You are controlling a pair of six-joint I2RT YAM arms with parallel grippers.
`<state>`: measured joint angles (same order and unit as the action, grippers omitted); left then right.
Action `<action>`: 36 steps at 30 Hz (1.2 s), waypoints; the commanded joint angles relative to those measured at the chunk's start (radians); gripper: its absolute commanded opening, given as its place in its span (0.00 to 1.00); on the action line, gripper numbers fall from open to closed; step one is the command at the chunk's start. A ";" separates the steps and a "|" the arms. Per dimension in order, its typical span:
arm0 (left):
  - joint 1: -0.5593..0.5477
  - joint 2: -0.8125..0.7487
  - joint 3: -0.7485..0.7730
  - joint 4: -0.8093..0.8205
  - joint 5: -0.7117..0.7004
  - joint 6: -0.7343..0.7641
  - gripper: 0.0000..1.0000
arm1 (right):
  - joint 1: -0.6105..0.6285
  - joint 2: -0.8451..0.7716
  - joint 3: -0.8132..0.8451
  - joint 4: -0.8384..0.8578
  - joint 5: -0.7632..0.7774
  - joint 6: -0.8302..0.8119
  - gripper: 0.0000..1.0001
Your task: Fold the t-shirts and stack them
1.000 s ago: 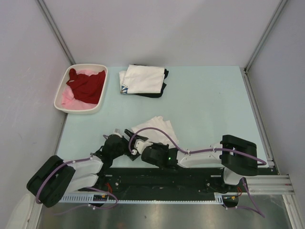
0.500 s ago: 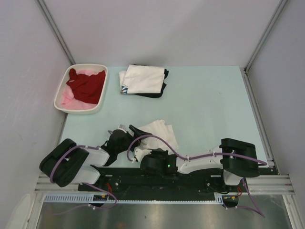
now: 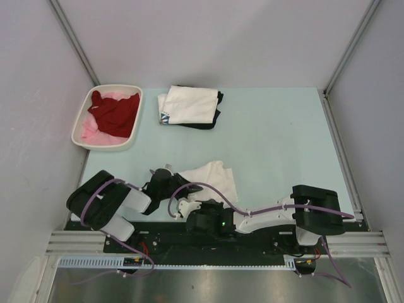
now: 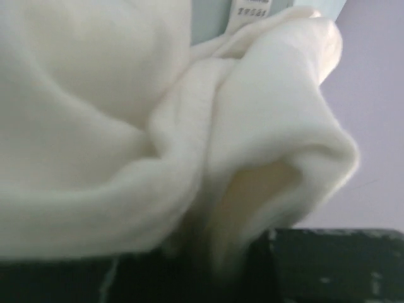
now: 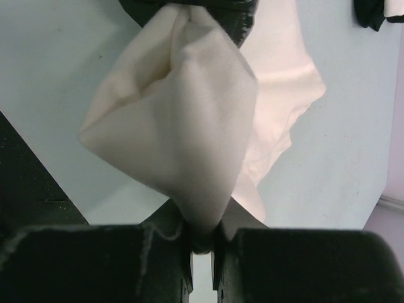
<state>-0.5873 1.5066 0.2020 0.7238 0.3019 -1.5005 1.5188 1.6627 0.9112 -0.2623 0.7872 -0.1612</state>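
Observation:
A cream-white t-shirt (image 3: 211, 178) lies bunched on the pale table near the front edge. My left gripper (image 3: 175, 181) is at its left edge and is shut on a fold of it; the cloth (image 4: 208, 158) fills the left wrist view and runs down between the dark fingers. My right gripper (image 3: 185, 201) sits just in front of the shirt, shut on a corner of it (image 5: 183, 120), which rises in a peak from the closed jaws (image 5: 202, 238). A folded cream shirt with a small blue mark (image 3: 187, 104) lies on a black one (image 3: 218, 107) at the back.
A white oval basin (image 3: 79, 126) at the back left holds a dark red shirt (image 3: 115, 112) and a pink one (image 3: 91, 131). Grey walls enclose the table (image 3: 284, 139). The black base rail (image 3: 252, 243) runs along the near edge.
The left arm has swung in and its gripper has moved right along the shirt's left edge. The right gripper has drawn back toward the near edge. The shirt is more bunched.

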 commanded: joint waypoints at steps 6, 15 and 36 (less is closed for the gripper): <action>0.007 0.090 0.131 -0.015 0.049 0.161 0.00 | 0.049 -0.044 0.011 -0.015 0.099 0.101 0.32; 0.070 0.283 0.605 -0.380 0.256 0.497 0.00 | -0.124 -0.222 0.031 -0.386 0.239 0.728 1.00; 0.216 0.906 2.022 -1.325 0.278 1.017 0.00 | -0.520 -0.474 -0.084 -0.235 -0.055 0.870 1.00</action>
<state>-0.3801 2.3222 1.9816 -0.4206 0.5385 -0.5774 0.9989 1.1587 0.8635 -0.5735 0.7753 0.7055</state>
